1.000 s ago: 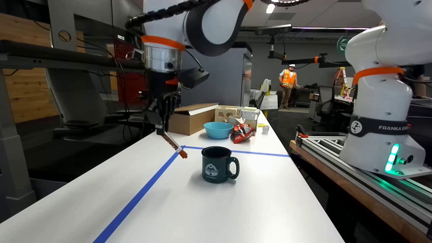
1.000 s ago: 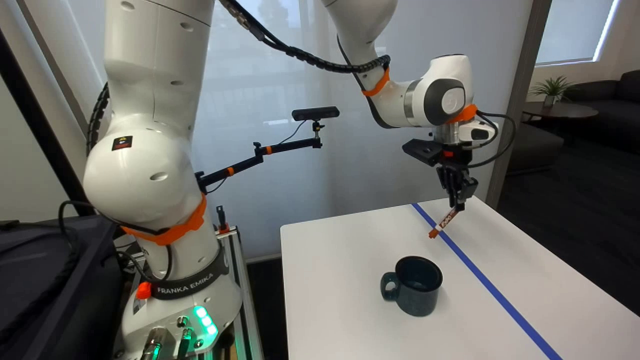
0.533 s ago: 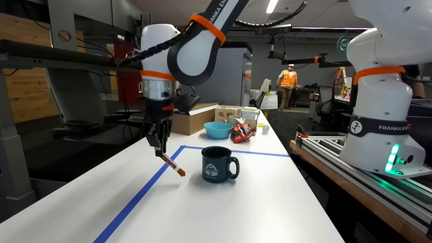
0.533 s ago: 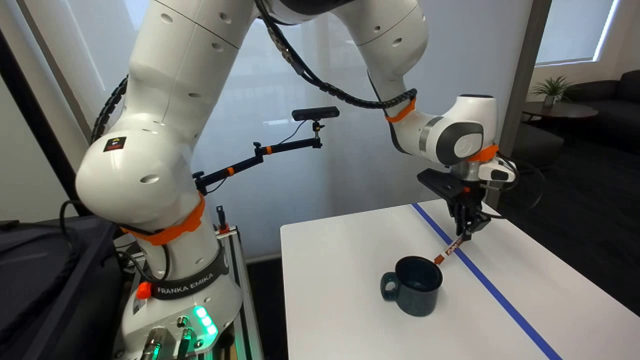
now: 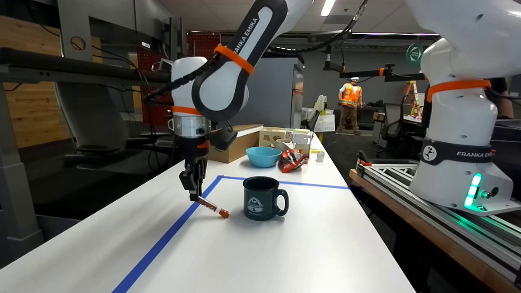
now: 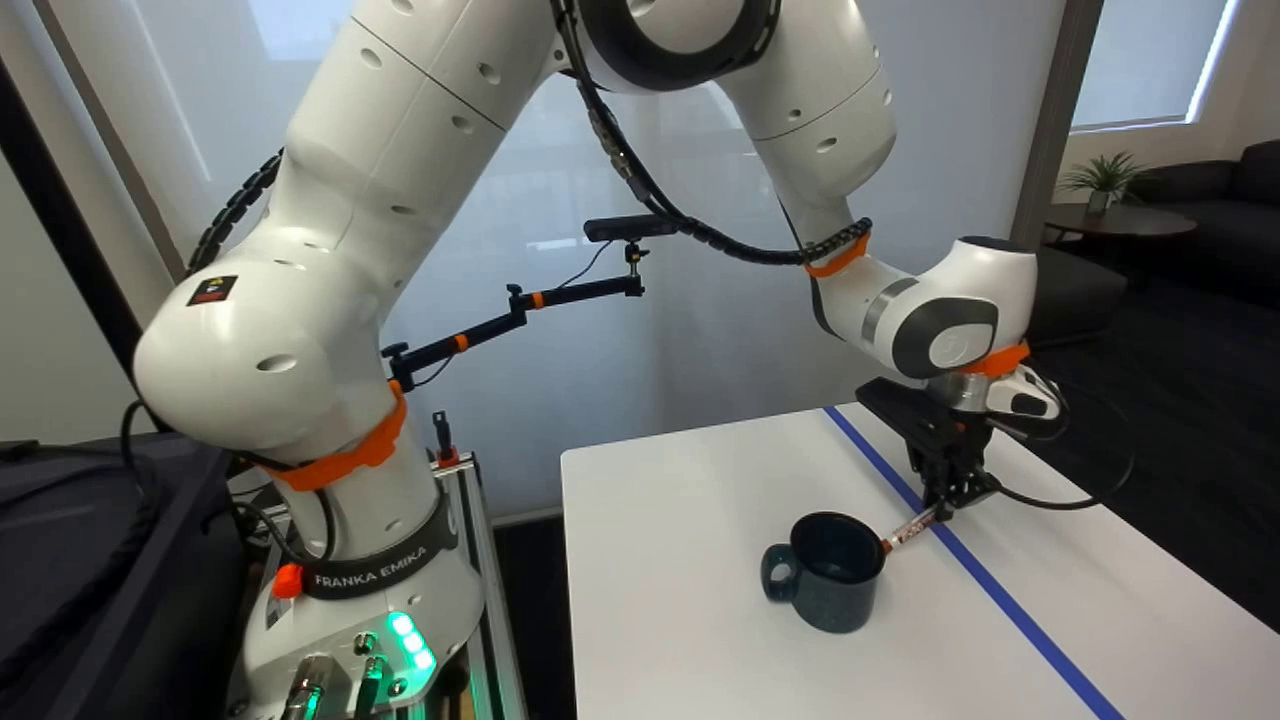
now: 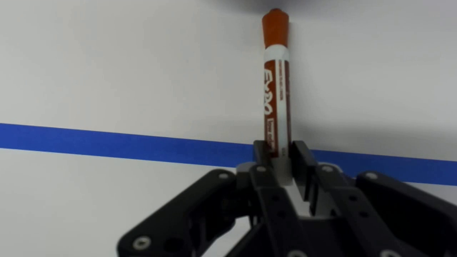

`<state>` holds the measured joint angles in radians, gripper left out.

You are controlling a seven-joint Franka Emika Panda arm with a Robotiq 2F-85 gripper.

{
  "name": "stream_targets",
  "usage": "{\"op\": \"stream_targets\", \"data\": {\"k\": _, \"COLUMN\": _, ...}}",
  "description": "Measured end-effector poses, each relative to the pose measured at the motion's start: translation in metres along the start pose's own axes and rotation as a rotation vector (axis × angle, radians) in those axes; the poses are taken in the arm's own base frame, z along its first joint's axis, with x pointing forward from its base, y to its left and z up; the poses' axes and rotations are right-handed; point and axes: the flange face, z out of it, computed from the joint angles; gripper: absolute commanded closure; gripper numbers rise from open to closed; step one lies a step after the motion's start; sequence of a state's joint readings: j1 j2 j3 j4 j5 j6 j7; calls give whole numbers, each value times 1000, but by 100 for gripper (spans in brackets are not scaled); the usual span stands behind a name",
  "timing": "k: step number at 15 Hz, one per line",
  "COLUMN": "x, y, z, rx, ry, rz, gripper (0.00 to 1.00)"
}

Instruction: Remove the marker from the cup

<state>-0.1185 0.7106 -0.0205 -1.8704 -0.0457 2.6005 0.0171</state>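
The marker is a reddish-brown and white pen with an orange-brown cap. My gripper is shut on its white rear end, low over the table. The marker slants down from the fingers, cap end lowest, at or just above the table. In the wrist view the marker points straight away from the fingertips. The cup, a dark teal mug, stands upright beside the cap end, with a small gap. In an exterior view the cup partly hides the cap tip of the marker.
Blue tape runs along the white table, under the gripper. A light blue bowl, a red bag, a cardboard box and a small white cup stand farther back. The cup's handle points toward the robot base.
My gripper has moved down to near the table with the marker in it. The marker now lies at a flatter slant, its cap end nearer the cup. The cup has not moved.
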Motion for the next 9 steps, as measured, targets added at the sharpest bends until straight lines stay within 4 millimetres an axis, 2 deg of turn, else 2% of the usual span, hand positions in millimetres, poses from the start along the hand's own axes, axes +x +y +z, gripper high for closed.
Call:
{"op": "stream_targets", "data": {"k": 1, "x": 1, "y": 2, "z": 3, "rx": -3, "ry": -1, "rz": 2, "gripper": 54}}
{"op": "stream_targets", "data": {"k": 2, "x": 2, "y": 3, "z": 5, "rx": -8, "ry": -2, "rz": 4, "gripper": 53}}
{"op": "stream_targets", "data": {"k": 3, "x": 3, "y": 5, "z": 7, "rx": -15, "ry": -3, "rz": 8, "gripper": 48}}
{"op": "stream_targets", "data": {"k": 6, "x": 6, "y": 9, "z": 5, "rx": -48, "ry": 7, "rz": 35, "gripper": 24}}
{"op": "stream_targets", "data": {"k": 9, "x": 10, "y": 6, "z": -8, "rx": -80, "ry": 32, "rz": 68, "gripper": 1}}
